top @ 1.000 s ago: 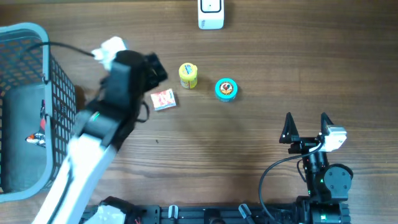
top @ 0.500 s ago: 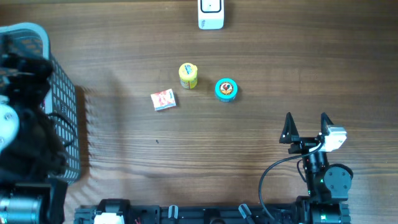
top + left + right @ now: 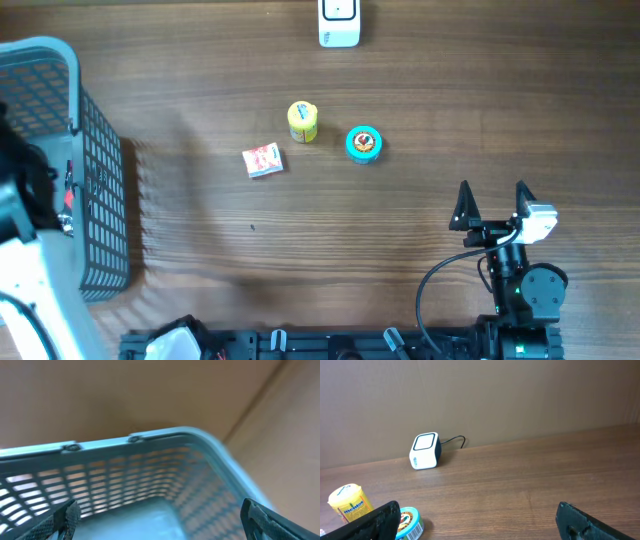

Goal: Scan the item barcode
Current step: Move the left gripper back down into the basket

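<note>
**Barely begun: no item gripped, nothing at the scanner**

Practically nothing done yet, judging by the layout. Three loose items mid-worktop (image 3: pixel 400 260): yellow tub (image 3: pixel 302 121), teal tin (image 3: pixel 363 143) just beside it, red-and-white packet (image 3: pixel 263 160) a bit further L. Unclear which to treat as "the item". All three well apart from the scanner (image 3: pixel 339 22), parked at the far edge.

Over at the near edge, right pincer (image 3: pixel 492 205): jaws wide apart, empty, aimed toward items & scanner, touching nothing. At the L end, left pincer (image 3: pixel 162 520): jaws likewise wide apart, holding nothing, hanging over the basket (image 3: pixel 100 190) and looking down into it, well away from the items.

Worth noting: barcode strip (image 3: pixel 415 533) visible on the tin's side wall in the right wrist view, facing that arm. No barcode made out on tub or packet.

Left to do, prob. the whole job:
- choose an item, close on it
- lift & carry to scanner
- turn barcode toward the scanner's face, hold for the read

Progress est.: near zero.
</note>
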You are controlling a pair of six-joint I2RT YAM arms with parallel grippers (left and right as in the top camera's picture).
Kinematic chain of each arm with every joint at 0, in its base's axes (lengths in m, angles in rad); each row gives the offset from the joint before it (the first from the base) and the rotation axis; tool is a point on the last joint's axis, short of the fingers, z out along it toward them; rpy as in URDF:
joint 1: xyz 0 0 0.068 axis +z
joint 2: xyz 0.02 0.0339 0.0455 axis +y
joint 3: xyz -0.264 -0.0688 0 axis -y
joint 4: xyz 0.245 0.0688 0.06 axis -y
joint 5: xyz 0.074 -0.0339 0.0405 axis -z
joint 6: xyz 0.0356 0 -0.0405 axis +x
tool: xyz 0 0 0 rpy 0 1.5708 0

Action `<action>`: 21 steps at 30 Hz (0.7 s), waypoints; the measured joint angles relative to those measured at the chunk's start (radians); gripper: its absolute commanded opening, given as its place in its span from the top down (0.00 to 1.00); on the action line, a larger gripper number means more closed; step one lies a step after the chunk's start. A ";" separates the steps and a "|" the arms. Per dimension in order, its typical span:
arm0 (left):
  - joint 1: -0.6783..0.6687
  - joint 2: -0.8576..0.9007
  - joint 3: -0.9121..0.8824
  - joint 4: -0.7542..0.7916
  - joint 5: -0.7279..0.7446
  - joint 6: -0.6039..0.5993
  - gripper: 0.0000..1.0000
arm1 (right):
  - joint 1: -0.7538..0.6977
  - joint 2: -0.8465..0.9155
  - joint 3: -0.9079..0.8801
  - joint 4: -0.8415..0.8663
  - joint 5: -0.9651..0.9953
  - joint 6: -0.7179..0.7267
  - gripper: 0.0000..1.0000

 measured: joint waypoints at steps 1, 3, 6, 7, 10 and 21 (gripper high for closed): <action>0.026 0.017 0.000 -0.004 0.008 0.000 0.00 | 0.000 0.000 0.000 0.000 0.000 0.000 0.00; 0.086 0.053 0.000 -0.010 0.027 0.000 0.00 | 0.000 0.000 0.000 0.000 0.000 0.000 0.00; 0.146 0.086 0.000 -0.029 0.063 0.001 0.00 | 0.000 0.000 0.000 0.000 0.000 0.000 0.01; 0.162 0.092 0.000 -0.036 0.083 0.006 0.00 | 0.000 0.000 0.000 0.000 0.000 0.000 0.00; 0.189 0.103 0.000 -0.035 0.141 0.038 0.00 | 0.000 0.000 0.000 0.000 0.000 0.000 0.00; 0.233 0.293 0.000 0.001 0.433 0.366 0.00 | 0.000 0.000 0.000 0.000 0.000 0.000 0.00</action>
